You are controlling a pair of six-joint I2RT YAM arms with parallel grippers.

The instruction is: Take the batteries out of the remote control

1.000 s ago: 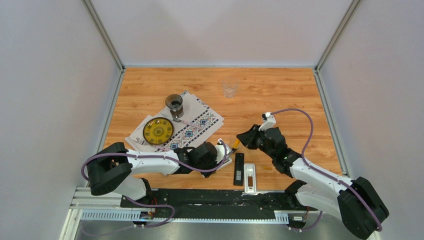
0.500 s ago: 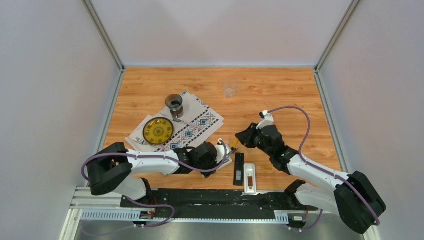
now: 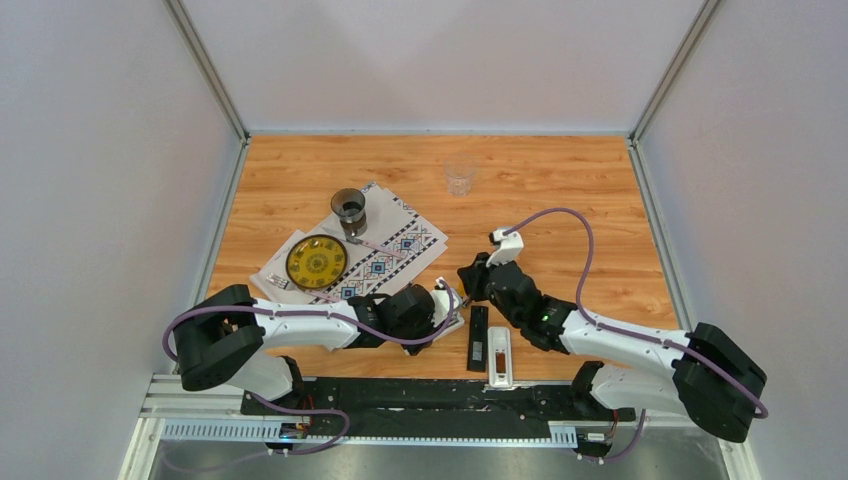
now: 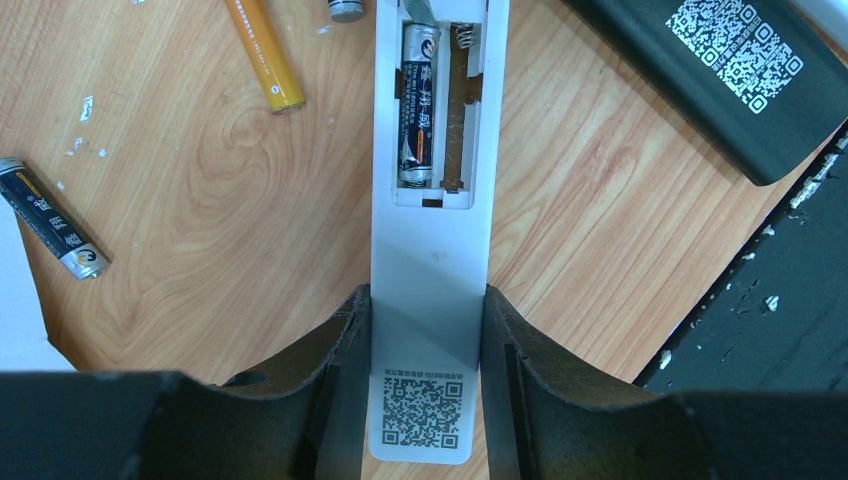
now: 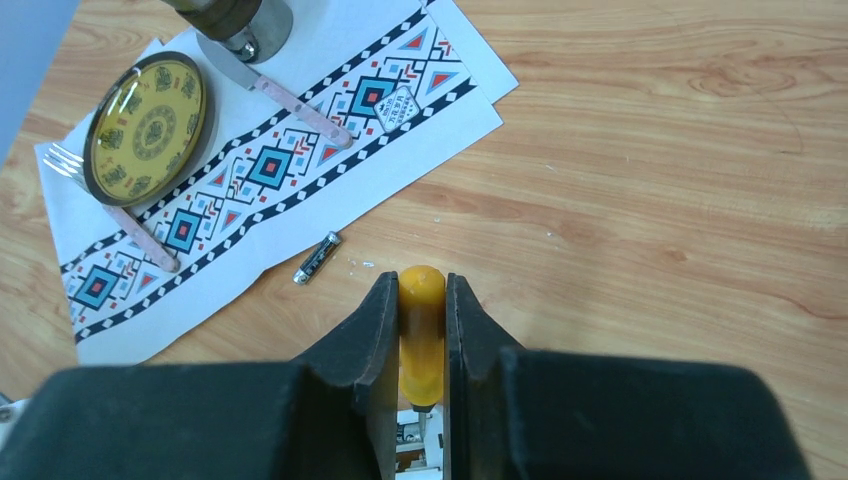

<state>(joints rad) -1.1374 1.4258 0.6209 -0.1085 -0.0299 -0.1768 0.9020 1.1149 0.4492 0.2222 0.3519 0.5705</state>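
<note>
Robot lab cell, white enclosure walls (image 3: 100, 150), aluminium frame rails (image 3: 206, 66), wooden tabletop (image 3: 570, 170)

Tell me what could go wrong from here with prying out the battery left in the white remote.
1. The screwdriver tip, held by the right end effector, sits at one end of the seated battery; a slip may gouge the spring contact or flick the battery away.
2. The left end effector clamps only the lower end of the remote, so prying could twist it loose.
</note>
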